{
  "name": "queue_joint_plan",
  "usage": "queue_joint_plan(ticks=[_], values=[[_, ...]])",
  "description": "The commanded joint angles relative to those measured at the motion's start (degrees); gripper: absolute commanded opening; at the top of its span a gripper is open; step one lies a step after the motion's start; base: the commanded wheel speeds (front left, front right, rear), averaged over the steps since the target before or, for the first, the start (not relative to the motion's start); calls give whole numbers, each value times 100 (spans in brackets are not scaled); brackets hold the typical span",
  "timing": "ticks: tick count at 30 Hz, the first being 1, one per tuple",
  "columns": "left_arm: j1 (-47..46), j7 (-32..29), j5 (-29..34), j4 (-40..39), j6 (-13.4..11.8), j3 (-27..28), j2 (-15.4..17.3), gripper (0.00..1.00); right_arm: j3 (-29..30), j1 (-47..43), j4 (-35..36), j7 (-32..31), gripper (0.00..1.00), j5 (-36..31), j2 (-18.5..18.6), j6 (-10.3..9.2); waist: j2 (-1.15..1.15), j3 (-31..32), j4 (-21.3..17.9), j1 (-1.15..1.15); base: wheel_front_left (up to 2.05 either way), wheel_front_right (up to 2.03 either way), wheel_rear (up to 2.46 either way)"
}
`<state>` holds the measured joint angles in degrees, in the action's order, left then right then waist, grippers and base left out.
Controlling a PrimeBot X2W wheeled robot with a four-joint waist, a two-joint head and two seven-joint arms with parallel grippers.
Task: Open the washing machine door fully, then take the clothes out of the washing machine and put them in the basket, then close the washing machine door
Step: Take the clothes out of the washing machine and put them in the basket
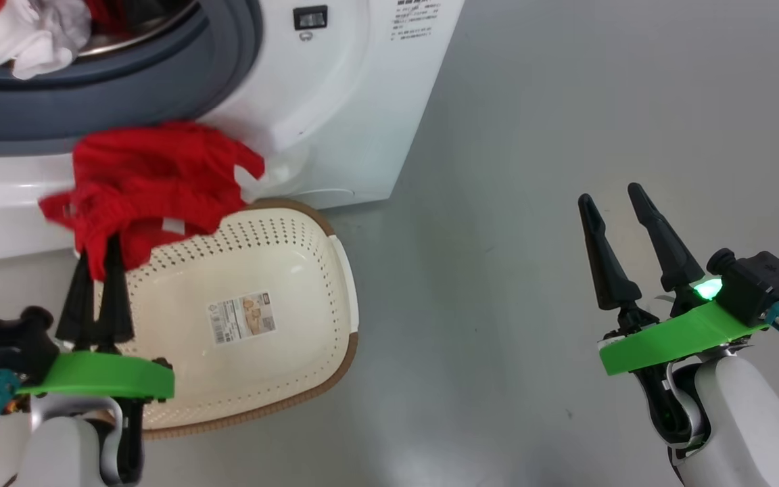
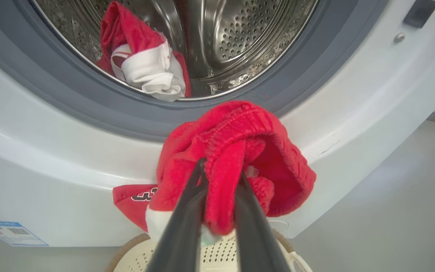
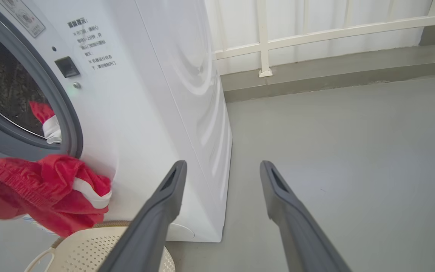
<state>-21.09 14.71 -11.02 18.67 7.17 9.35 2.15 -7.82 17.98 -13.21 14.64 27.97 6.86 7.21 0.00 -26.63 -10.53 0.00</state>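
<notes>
My left gripper (image 1: 102, 247) is shut on a red garment (image 1: 153, 179) with white trim, and the cloth hangs in front of the white washing machine (image 1: 356, 101), above the far left rim of the cream basket (image 1: 308, 318). In the left wrist view the red garment (image 2: 236, 158) is bunched between the fingers, with the basket (image 2: 221, 257) just below. More red and white clothes (image 2: 142, 64) lie at the front of the steel drum. My right gripper (image 1: 612, 199) hovers open over bare floor to the right. The washing machine door is out of view.
Grey floor (image 1: 565, 101) spreads to the right of the machine. A white railing (image 3: 315, 34) on a low kerb runs behind it. The basket stands on the floor against the machine's front, with a label sticker (image 1: 242, 316) on its bottom.
</notes>
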Motion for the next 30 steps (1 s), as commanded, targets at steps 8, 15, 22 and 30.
queue_joint_plan(ticks=[8,15,22,30], values=[[-220,29,327,875,27,75,74,0,-114,176,169,36,100,17,-72,28,0,-523,-160,0,0,0,0],[-579,29,502,1679,28,59,122,0,-128,291,193,36,100,30,-135,28,0,-875,-251,0,0,0,0],[-1179,29,694,2704,28,-19,290,0,-171,472,247,36,100,43,-192,28,0,-1315,-340,0,0,0,0],[-1930,29,784,3729,-56,-75,473,0,-199,696,334,36,100,33,-219,28,0,-1798,-424,0,0,0,0]])
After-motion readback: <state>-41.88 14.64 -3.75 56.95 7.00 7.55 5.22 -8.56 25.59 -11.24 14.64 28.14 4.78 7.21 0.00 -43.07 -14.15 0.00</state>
